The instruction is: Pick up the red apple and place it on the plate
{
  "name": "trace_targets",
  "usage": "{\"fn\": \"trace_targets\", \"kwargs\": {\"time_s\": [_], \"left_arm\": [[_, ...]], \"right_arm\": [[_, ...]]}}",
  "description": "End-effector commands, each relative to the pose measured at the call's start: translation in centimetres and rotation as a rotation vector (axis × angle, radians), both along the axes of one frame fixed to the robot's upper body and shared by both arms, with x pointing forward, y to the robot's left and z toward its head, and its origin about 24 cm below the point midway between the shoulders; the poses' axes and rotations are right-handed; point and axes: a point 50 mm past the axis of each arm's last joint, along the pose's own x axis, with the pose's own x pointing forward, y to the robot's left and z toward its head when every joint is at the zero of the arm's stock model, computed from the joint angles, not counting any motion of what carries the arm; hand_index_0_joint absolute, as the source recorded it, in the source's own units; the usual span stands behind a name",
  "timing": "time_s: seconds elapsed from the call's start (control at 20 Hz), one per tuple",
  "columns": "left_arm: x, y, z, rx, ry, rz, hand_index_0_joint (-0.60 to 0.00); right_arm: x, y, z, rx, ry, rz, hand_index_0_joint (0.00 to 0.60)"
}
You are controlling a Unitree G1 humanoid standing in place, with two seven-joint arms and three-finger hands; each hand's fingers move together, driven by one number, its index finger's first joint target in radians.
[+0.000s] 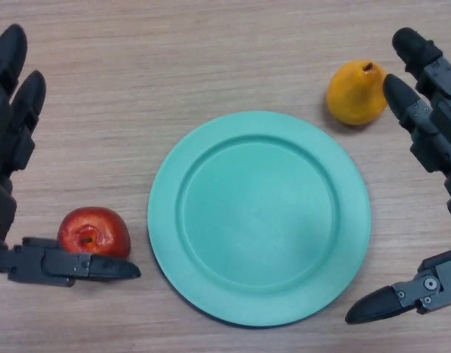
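Red and a little scarred round the stem, the apple [93,231] sits on the wooden table [210,59] just off the left edge of the green plate [259,218], close to it but not touching. The left hand [12,147] is spread wide about it: the fingers stand straight and well back from the fruit, while the thumb lies flat along the near side, still well above the apple, and nothing is held yet. From where I stand, the step in hand looks like reaching for the pick. To do it well, the fingers want to come down and in over the far side, so the apple is caught squarely between them and the thumb; if the thumb presses alone, a round fruit like this may roll towards the plate. After that it is a short lift and carry to the right, setting down near the plate's middle, away from the raised rim. The right hand [431,147] waits open on the far side, holding nothing, its fingers close by a yellow pear [355,93] that has no part in this.
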Motion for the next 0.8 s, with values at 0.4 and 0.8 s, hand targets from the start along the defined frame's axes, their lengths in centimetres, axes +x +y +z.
{"fn": "trace_targets", "kwargs": {"time_s": [0.4,0.8], "left_arm": [[-1.2,1.7,-3.2,0.206,-0.196,0.195,0.000],[1.3,2.4,-8.4,0.263,-0.037,0.239,0.000]], "right_arm": [[-1.4,-0.9,2.5,0.099,-0.184,0.001,0.000],[-1.1,-1.3,2.7,0.173,-0.153,-0.001,0.000]]}}
